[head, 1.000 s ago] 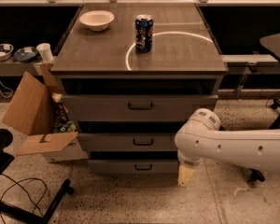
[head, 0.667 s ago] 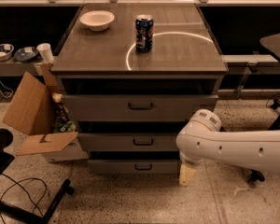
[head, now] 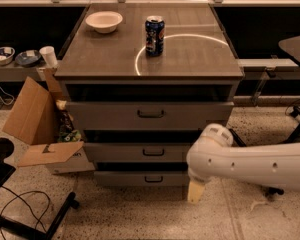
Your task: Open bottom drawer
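Observation:
A grey cabinet has three drawers stacked under its top. The bottom drawer (head: 140,178) is the lowest and shortest front, with a small black centre handle (head: 154,179); it sits pulled out a little, as do the two above it. My white arm reaches in from the right, low to the floor. My gripper (head: 196,191) hangs at the arm's end, just off the right end of the bottom drawer front, to the right of its handle.
The cabinet top (head: 190,59) carries a blue soda can (head: 154,35) and a white bowl (head: 104,21). An open cardboard box (head: 37,129) stands left of the cabinet. A black chair base (head: 20,214) and cables lie at the lower left. A dark table (head: 296,46) is at right.
My arm and gripper have shifted very slightly to the left and down; the drawers have not moved.

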Controlling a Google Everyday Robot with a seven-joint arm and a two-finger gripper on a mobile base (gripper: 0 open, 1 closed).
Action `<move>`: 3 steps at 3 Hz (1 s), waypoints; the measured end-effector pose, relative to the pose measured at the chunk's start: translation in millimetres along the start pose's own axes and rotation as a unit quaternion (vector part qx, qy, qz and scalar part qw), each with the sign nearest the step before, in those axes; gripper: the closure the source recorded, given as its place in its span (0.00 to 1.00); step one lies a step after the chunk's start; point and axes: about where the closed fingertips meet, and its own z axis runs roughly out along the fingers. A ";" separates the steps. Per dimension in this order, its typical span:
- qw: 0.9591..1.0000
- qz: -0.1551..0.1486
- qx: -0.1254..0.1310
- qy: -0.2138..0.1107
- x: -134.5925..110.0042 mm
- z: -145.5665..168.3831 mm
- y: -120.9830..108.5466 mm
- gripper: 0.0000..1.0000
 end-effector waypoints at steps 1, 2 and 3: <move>0.999 0.002 -0.016 -0.050 -28.5 55.5 28.9 0.00; 0.992 0.040 -0.035 -0.118 -59.2 116.6 50.9 0.00; 0.983 0.070 -0.058 -0.161 -92.0 172.8 61.4 0.00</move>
